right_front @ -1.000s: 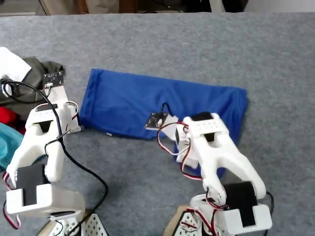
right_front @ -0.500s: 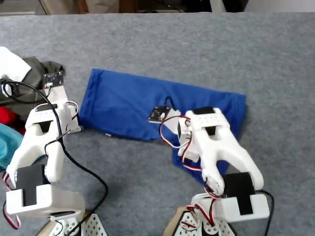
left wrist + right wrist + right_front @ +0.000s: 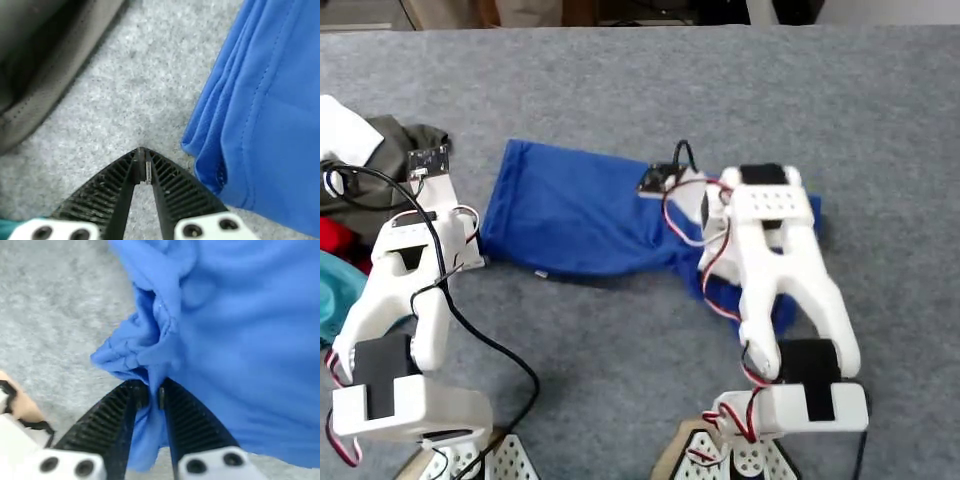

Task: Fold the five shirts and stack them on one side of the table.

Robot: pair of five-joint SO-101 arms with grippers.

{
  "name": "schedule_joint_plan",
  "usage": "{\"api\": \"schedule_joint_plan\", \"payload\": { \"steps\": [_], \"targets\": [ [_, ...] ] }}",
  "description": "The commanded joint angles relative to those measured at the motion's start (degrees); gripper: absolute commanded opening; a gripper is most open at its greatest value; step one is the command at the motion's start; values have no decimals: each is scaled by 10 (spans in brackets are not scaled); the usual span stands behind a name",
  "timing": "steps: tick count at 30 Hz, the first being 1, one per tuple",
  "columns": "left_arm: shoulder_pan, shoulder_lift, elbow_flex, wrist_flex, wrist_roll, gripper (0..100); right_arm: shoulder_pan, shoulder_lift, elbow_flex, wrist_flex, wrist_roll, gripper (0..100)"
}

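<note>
Start well to the left of the blue shirt (image 3: 570,215), and there's the waiting heap: a white piece (image 3: 342,130) on top of an olive shirt (image 3: 390,145), with a red piece (image 3: 334,235) and a teal piece (image 3: 334,290) tucked in beside them. Those last two are cut off at the edge, so probably shirts, but I can't swear to it. None of it looks folded.

Next, just off the blue shirt's left end, the left gripper (image 3: 141,156) hangs low over the bare grey table (image 3: 620,90). Its jaws are pressed together with nothing between them, the olive shirt on one side and the blue hem on the other.

Now the blue shirt itself, stretched out as a long band across the middle of the table (already doubled over lengthwise, by the look of that layered left edge).

And at its right end, here's the action: the right gripper (image 3: 152,390) is clamped tight on a bunched fold of blue cloth, raised above the rest of the shirt.

My read: this is the first shirt, mid-fold. No finished stack anywhere, so four more to go, plus the stacking.
</note>
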Motion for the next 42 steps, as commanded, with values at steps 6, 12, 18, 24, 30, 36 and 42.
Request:
{"api": "schedule_joint_plan", "payload": {
  "steps": [6,12,18,24,30,36,42],
  "targets": [
    [-2,-22,-3,-6,-6,20,32,168,-227,4,58,5],
    [-2,-22,-3,-6,-6,20,22,263,-393,65,111,8],
    [-1,-22,-3,-6,-6,20,10,329,-494,82,139,9],
    [-1,-22,-3,-6,-6,20,-27,350,-516,81,137,190],
    [-1,-22,-3,-5,-6,20,-18,314,-537,86,110,320],
    [-1,-22,-3,-5,-6,21,5,236,-542,214,108,172],
    [-1,-22,-3,-5,-6,21,46,156,-378,204,107,14]
  ]
}}
